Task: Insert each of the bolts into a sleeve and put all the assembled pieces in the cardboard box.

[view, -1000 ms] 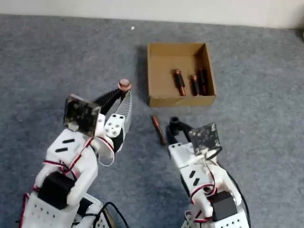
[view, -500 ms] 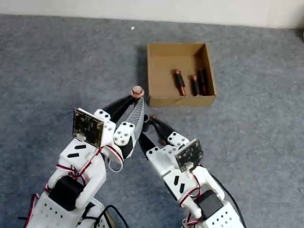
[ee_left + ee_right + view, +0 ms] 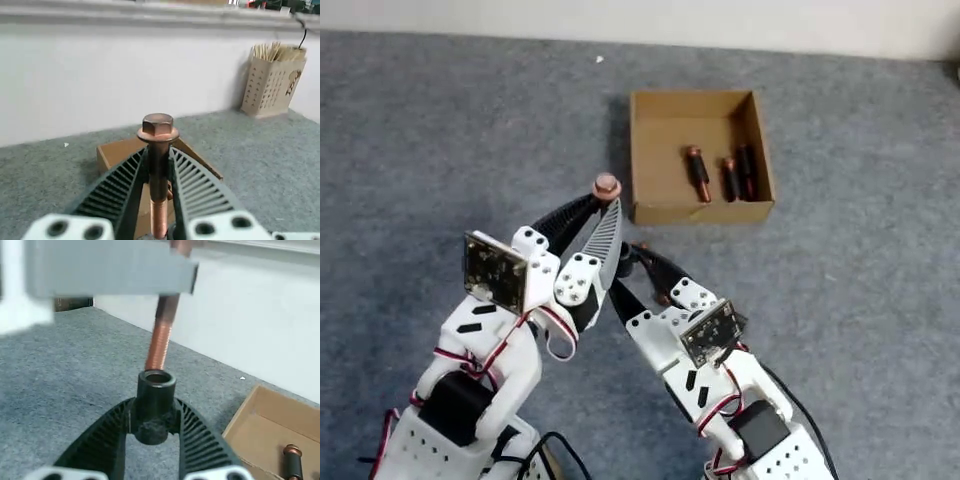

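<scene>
Within the last second, right gripper [image 3: 155, 412] was swung in beneath left gripper [image 3: 159, 156]. Bolt [image 3: 158, 129] is clamped upright by the left gripper. Sleeve [image 3: 156, 386] is grasped by the right, just under the bolt tip. Insertion is judged next.

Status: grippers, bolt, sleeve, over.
Left gripper shut on copper hex-head bolt. Right gripper shut on black cylindrical sleeve. Bolt tip at sleeve mouth, nothing between.

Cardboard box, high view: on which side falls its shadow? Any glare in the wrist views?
High view: the cardboard box casts a soft shadow along its left wall. Left wrist view: mild sheen on the bolt head, no glare. Right wrist view: none on the sleeve.
</scene>
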### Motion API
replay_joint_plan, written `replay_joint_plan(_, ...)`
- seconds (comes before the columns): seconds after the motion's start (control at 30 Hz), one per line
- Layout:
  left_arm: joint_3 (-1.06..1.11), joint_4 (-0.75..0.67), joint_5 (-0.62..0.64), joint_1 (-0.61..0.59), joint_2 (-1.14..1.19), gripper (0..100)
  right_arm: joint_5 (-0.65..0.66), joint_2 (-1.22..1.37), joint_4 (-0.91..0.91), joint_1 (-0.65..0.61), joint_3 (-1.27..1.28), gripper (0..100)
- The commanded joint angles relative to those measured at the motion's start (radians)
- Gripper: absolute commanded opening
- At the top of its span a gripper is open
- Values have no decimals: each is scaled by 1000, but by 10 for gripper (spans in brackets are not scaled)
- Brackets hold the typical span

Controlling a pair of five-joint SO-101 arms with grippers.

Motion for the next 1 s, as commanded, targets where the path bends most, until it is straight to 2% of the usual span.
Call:
replay_joint_plan(0.0,-76,-37,9,28,-19,6,12,-12,-1,-13,91,5)
replay_joint_plan(0.3,-93,-15,9,31,-91,5,12,-10,-1,-16,91,5)
replay_joint_plan(0.53,-38,-18,6,93,-54,6,12,-12,-1,-13,91,5)
replay_joint_plan(0.87,31,-15,5,87,-39,6,12,-12,-1,-10,91,5)
replay_joint_plan(0.97,53,-15,-40,71,-39,6,12,-12,-2,16,91,5)
